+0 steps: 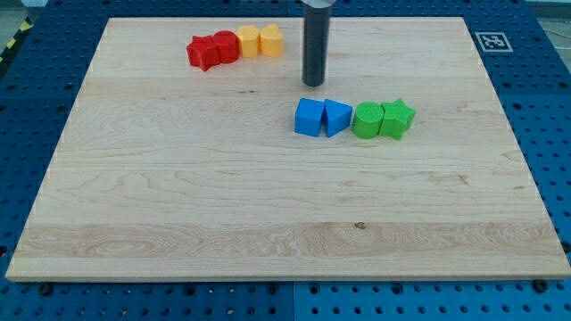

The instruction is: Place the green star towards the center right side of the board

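Note:
The green star [398,118] sits right of the board's middle, touching a green round block [367,120] on its left. My tip [313,84] rests on the board above and left of the star, just above the blue cube [309,117]. A blue wedge-like block [335,117] lies between the blue cube and the green round block. The rod rises out of the view's top.
A red star [202,52], a red round block [225,45], a yellow block [248,40] and an orange-yellow block [271,40] form a row near the board's top left. A fiducial marker [490,41] is at the board's top right corner. The wooden board [268,214] lies on a blue perforated table.

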You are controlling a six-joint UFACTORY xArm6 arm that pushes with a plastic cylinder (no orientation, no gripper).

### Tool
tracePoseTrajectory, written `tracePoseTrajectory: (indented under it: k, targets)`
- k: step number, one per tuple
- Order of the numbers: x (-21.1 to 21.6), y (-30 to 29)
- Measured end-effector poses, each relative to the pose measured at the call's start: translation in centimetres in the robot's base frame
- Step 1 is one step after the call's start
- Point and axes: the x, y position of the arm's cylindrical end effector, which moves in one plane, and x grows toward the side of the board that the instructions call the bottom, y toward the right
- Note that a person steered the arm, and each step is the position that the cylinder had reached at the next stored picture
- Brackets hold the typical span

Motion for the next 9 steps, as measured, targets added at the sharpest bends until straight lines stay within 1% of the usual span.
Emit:
tracePoseTrajectory:
  k: [1, 2, 3, 5, 6, 7, 8, 9]
  targets:
    - [0.3, 2.3]
    - [1.9, 5.9]
    - [3.4, 7.2]
    - [4.2, 8.3]
    - [5.7, 8.4]
    - [6.3, 8.3]
    - [8.6, 8.4]
    - [8.8, 7.2]
